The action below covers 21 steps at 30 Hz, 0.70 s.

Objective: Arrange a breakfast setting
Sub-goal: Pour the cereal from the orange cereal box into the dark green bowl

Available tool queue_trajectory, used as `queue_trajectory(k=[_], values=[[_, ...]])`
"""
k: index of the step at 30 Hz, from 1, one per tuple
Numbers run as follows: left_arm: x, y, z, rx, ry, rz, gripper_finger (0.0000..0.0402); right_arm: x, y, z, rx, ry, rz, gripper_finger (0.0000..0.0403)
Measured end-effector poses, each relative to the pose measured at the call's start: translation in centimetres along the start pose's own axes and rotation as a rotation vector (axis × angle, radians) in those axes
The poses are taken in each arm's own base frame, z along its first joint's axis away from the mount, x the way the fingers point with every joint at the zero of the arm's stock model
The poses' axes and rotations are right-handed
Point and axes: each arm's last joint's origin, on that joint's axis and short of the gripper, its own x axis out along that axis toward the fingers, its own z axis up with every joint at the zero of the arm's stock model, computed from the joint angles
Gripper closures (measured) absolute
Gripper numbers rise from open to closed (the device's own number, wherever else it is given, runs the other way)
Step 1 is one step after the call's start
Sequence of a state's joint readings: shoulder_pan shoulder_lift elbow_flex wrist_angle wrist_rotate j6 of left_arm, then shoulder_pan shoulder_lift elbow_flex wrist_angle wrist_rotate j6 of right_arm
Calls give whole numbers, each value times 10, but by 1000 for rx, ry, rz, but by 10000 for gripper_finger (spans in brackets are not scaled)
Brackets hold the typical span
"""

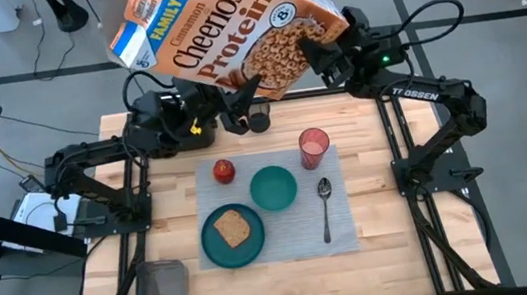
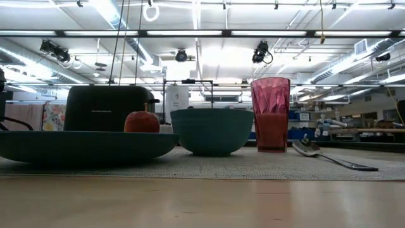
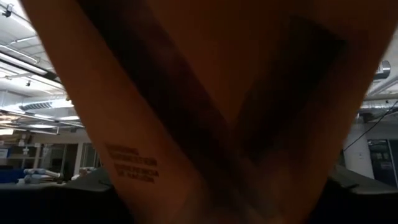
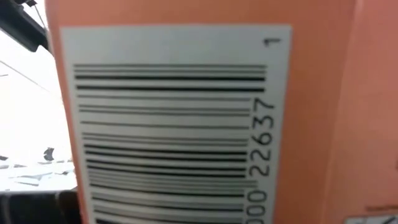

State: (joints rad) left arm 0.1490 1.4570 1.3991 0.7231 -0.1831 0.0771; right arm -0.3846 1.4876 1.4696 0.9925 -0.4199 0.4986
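The orange-yellow Cheerios box (image 1: 229,31) is held high above the table's far edge, tilted, with its top toward the far left. My right gripper (image 1: 319,55) is shut on its lower right end. My left gripper (image 1: 243,100) is under the box's lower edge, its fingertips just reaching it. The box fills both wrist views, its barcode panel showing in the right one (image 4: 174,124). On the grey placemat (image 1: 339,229) sit the teal plate (image 1: 232,237) with the toast slice (image 1: 232,229), the teal bowl (image 1: 273,188), the red apple (image 1: 223,171), the pink cup (image 1: 314,146) and the spoon (image 1: 324,205). My right gripper holds the Cheerios box at its lower right end (image 1: 306,41), with one finger lying over the printed front face; the other finger is hidden behind the box. It comes from the table's right side. The box is lifted clear of the table and tilted.
The black toaster (image 2: 107,107) stands at the far left, under my left arm. A small black cup (image 1: 259,121) stands at the far edge beside it. A grey translucent bin (image 1: 161,293) sits at the near left corner. Bare wood shows along the near edge (image 1: 291,285).
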Motion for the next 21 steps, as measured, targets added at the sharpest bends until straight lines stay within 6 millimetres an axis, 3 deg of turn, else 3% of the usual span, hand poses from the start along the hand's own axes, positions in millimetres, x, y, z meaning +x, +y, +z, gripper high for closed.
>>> queue_trajectory(k=[8,14,21], values=[[0,0,-1,6,18,-4,146,0,-1,-1,12,65,20,129],[-1,4,3,1,19,0,165,-3,-8,-11,54,165,19,50],[-4,12,10,-12,69,12,167,-6,-14,-14,64,215,7,61]])
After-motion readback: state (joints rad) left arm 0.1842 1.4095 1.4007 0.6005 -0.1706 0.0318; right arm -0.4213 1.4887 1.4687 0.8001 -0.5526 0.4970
